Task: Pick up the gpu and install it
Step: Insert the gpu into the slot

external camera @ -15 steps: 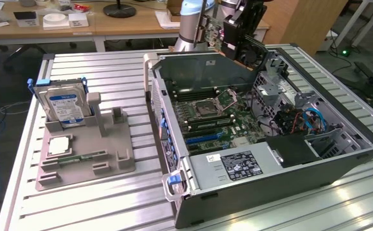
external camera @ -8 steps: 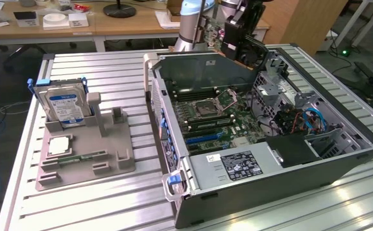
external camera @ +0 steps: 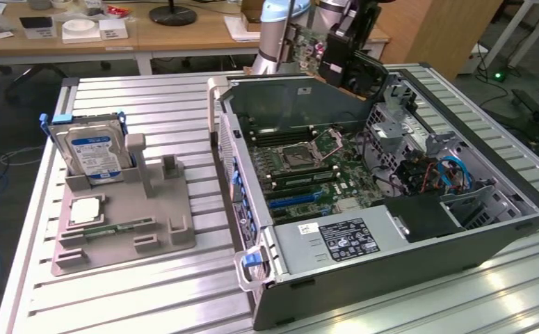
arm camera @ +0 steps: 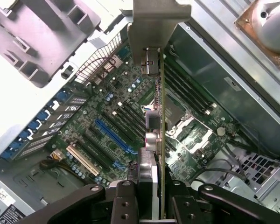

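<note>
We held the gpu (external camera: 311,49) upright in the tool (arm camera: 151,200), its jaws closed partway and clamped on the card, at the upper centre of the exterior view above the open case (external camera: 418,278), presumably so its connector edge faced the motherboard (arm camera: 107,112) slots below

The gripper (external camera: 346,31) holds the gpu (external camera: 308,49) above the open computer case (external camera: 371,271). A hard drive (external camera: 91,149) (blue label) stands upright, well apart.
</note>
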Controlling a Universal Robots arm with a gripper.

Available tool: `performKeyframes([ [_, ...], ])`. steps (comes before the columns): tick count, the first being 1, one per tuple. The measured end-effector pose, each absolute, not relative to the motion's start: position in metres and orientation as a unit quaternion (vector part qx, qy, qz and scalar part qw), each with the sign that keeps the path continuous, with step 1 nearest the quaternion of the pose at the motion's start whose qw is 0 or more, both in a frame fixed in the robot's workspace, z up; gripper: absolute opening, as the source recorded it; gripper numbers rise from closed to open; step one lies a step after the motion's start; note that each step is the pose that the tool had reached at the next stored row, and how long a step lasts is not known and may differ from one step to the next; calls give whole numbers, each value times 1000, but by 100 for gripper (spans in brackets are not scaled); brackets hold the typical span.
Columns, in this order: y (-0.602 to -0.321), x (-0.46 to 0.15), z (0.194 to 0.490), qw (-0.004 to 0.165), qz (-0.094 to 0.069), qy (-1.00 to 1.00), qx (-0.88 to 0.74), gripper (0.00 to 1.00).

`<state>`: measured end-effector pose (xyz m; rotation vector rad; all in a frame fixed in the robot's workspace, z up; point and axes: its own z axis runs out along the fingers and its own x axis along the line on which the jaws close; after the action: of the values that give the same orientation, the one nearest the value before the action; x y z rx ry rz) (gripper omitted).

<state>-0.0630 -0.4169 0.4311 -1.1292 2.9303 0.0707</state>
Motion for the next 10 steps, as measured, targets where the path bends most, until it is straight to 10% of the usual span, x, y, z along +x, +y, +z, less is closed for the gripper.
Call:
performKeyframes([
  [10,-417,-63,431,0,23,919,-393,28],
])
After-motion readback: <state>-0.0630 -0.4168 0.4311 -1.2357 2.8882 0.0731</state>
